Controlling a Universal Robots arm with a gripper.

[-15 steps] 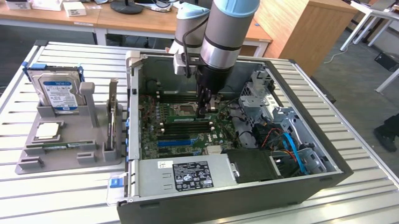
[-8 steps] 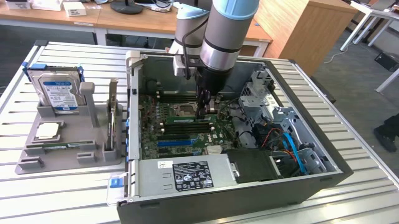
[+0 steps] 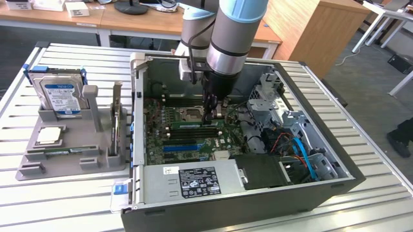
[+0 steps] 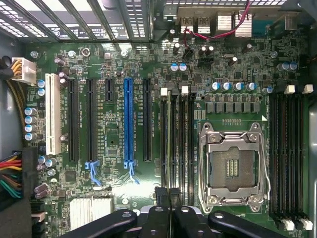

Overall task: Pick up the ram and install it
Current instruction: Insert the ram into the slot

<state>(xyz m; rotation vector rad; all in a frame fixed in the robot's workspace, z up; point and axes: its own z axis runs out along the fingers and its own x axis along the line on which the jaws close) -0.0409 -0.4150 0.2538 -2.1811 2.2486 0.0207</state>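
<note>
Inside the open computer case (image 3: 139, 121), a green ram (image 3: 191, 125) stands on edge in the memory slots beside the CPU socket (image 3: 191, 114). My gripper (image 3: 211, 117) hangs straight down over the right end of that stick, fingers shut, with nothing visible between them. I cannot tell whether the tips touch the stick. In the wrist view my shut gripper (image 4: 169, 192) sits over one end of the black memory slots (image 4: 177, 134), next to the CPU socket (image 4: 232, 163). A second ram (image 3: 58, 152) lies in the grey tray (image 3: 29, 169) on the exterior view's left.
The grey tray also holds a blue-labelled hard drive (image 3: 61, 94) and an upright expansion card (image 3: 116, 121). The power supply (image 3: 193, 181) and drive cage (image 3: 284, 121) crowd the case around the motherboard. A blue card slot (image 4: 128, 124) lies beside the memory slots.
</note>
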